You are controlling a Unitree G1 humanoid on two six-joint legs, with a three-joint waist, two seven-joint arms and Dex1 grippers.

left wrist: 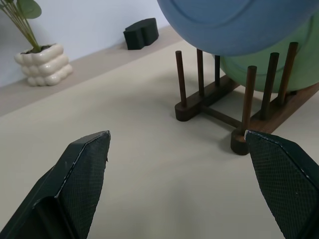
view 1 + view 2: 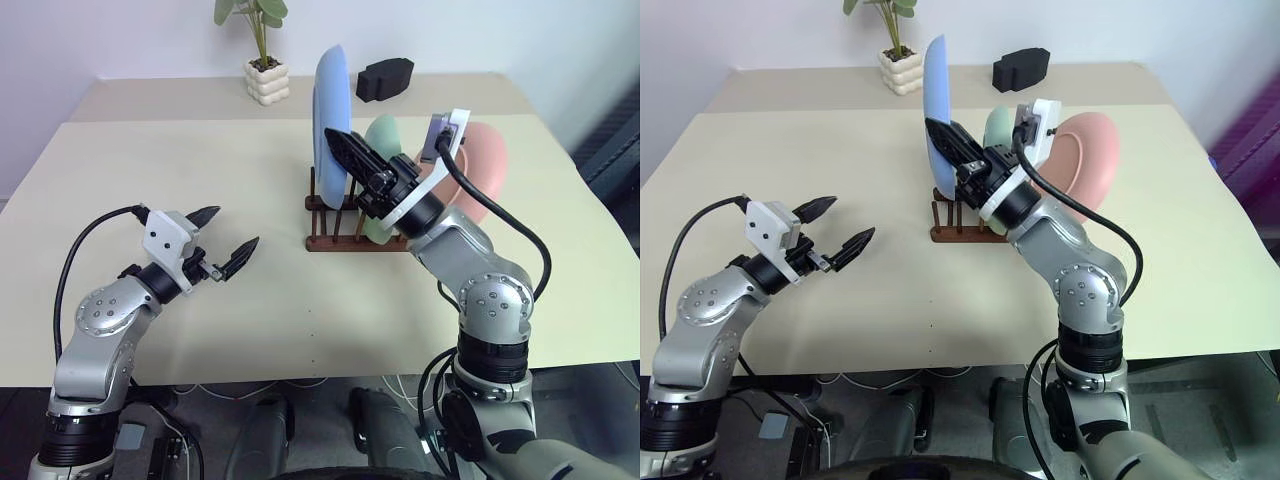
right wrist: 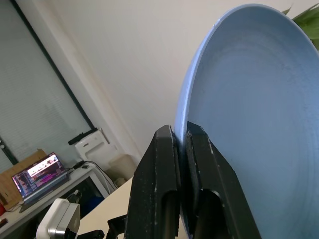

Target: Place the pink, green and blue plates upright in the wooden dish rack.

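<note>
Right gripper point(image 2: 340, 145) jaws pinch blue plate point(image 2: 331, 105) rim above rack point(image 2: 335, 225); early release topples it, left gripper point(image 2: 228, 240) jaws wide.

Looks like an office or lab room. Past the right tool point(image 3: 182, 137): window blinds point(image 3: 40, 107), an open laptop point(image 3: 42, 174) on a desk, a white box point(image 3: 92, 144). Plain white walls, beige bench point(image 2: 200, 170) with a dish rack, potted plant point(image 2: 262, 55) beyond the left tool point(image 2: 222, 243).

text: none legible | labels: none | numbers: none | signs: none
</note>
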